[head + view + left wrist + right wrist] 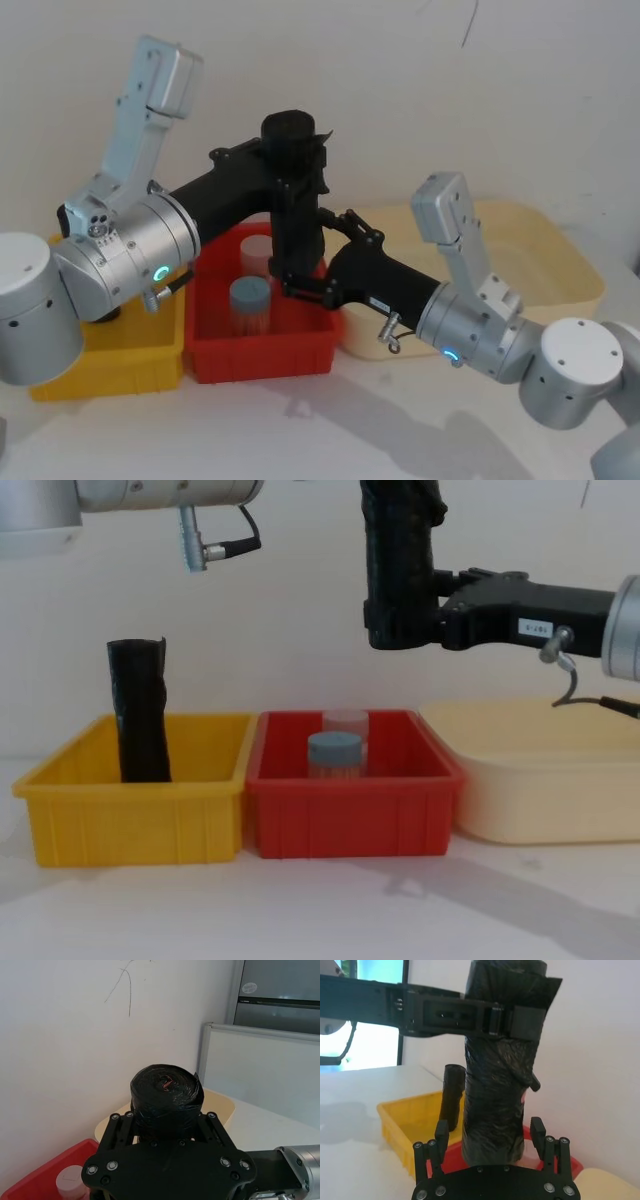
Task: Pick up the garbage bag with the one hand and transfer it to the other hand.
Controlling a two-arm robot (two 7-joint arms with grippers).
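Garbage bag [298, 235], a thick crinkly black roll, stands upright in the air at the upper middle of the head view, above the back of the red bin [265, 355] and clear of it; in the chest view the roll [400, 560] sits at the top centre, its lower end well above the bins. The left gripper [305, 170], unlabelled and on the arm with the teal ring light [160, 273], reaches in from the left of the frame and is clamped across the bag's upper part, its fingers pressed to both sides just below the top; the right wrist view shows that grip as a black bar across the upper frame [490, 1020]. The right gripper [300, 285], carrying a small white label [537, 627], comes in from the lower right and stands at the bag's lower end; its fingers [441, 1132] are spread to either side of the roll, with a gap showing on one side. Below, a slimmer black roll [138, 715] stands in the yellow bin [130, 820] at the left; a grey-capped jar [334, 752] sits in the red bin at centre; a cream tub [540, 780] lies at the right.
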